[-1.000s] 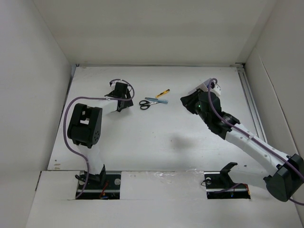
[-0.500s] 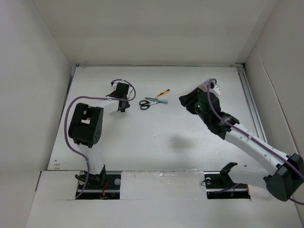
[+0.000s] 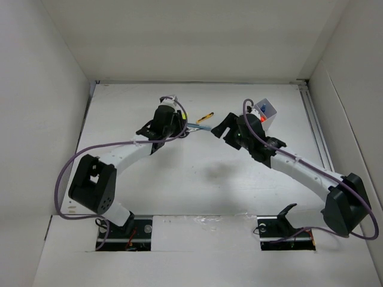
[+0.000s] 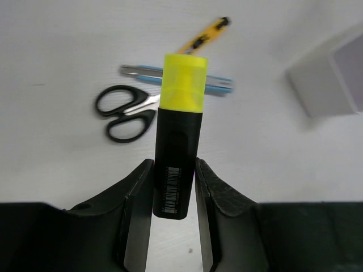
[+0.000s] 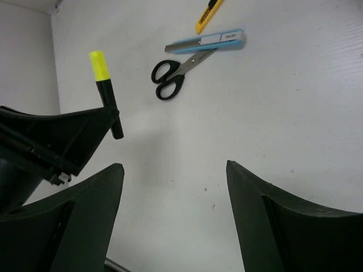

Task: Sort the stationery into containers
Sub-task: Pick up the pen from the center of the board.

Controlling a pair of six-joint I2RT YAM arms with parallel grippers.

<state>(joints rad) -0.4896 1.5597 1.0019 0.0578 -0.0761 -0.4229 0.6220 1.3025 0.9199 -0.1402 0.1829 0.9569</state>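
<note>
Stationery is spread across the far middle of a white table (image 3: 197, 173), with one piece held by the robot. The left jaws are closed narrowly on the lower body of a black marker (image 4: 178, 141) with a yellow cap, the cap end sticking out beyond the jaw tips. From the right wrist view the marker (image 5: 108, 96) stands nearly upright, cap on top.

On the table beyond it lie black-handled scissors (image 4: 148, 105), a light blue flat pen-shaped item (image 4: 218, 83) and a yellow-black cutter (image 4: 205, 35). The scissors' blades touch or lie under the blue item, and the cutter sits just beyond, apart from both.

The right jaws are spread wide with nothing between them, and they face the same group of scissors (image 5: 180, 68), blue item (image 5: 207, 41) and cutter (image 5: 207, 14).

A small white box (image 3: 271, 107) sits at the far right, behind the right arm's wrist. Something blue and something orange show inside it, too small to name.
</note>
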